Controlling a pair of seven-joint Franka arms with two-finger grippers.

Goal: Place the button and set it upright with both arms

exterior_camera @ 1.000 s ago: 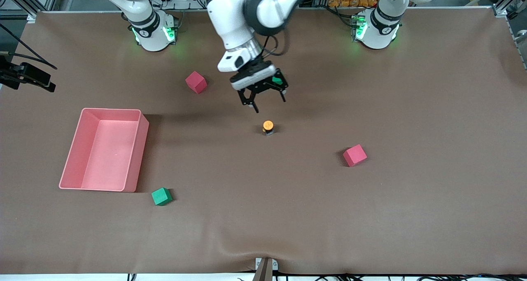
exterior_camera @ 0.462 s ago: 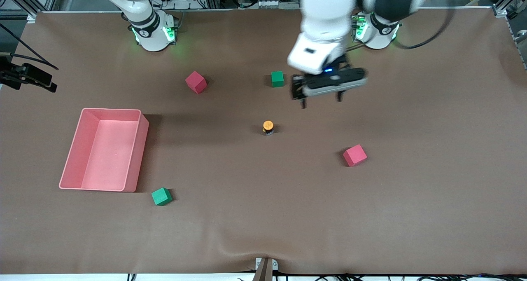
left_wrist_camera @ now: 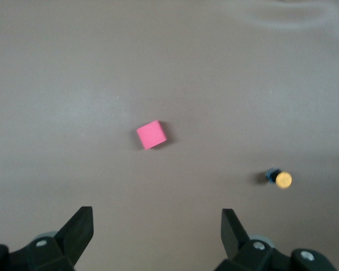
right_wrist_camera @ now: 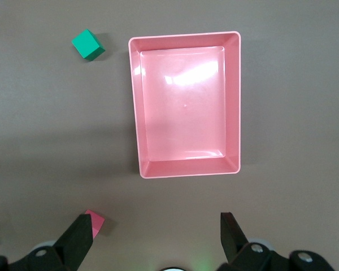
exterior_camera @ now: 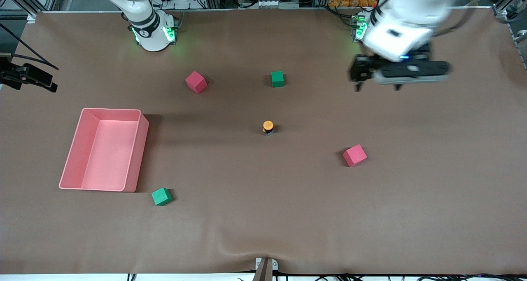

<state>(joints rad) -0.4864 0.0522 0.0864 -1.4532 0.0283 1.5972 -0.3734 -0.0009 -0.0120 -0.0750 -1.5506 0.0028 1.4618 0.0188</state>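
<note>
The button point(exterior_camera: 268, 126) stands upright mid-table, orange cap up on its dark body, with nothing touching it. It also shows in the left wrist view point(left_wrist_camera: 279, 179). My left gripper point(exterior_camera: 377, 87) is open and empty, up in the air over bare table near the left arm's base, well away from the button; its jaws stand wide apart in the left wrist view point(left_wrist_camera: 155, 228). My right gripper point(right_wrist_camera: 155, 234) is open and empty, high over the table beside the pink bin point(right_wrist_camera: 134, 107). It is partly in the front view, at the left edge; the right arm waits.
The pink bin point(exterior_camera: 140, 149) sits toward the right arm's end. One pink cube point(exterior_camera: 196, 82) and one green cube point(exterior_camera: 277, 78) lie near the bases. Another pink cube point(exterior_camera: 354, 155) and another green cube point(exterior_camera: 161, 196) lie nearer the front camera.
My left gripper has swung away from over the button toward the left arm's end of the table, uncovering a green cube. The button has not moved.
</note>
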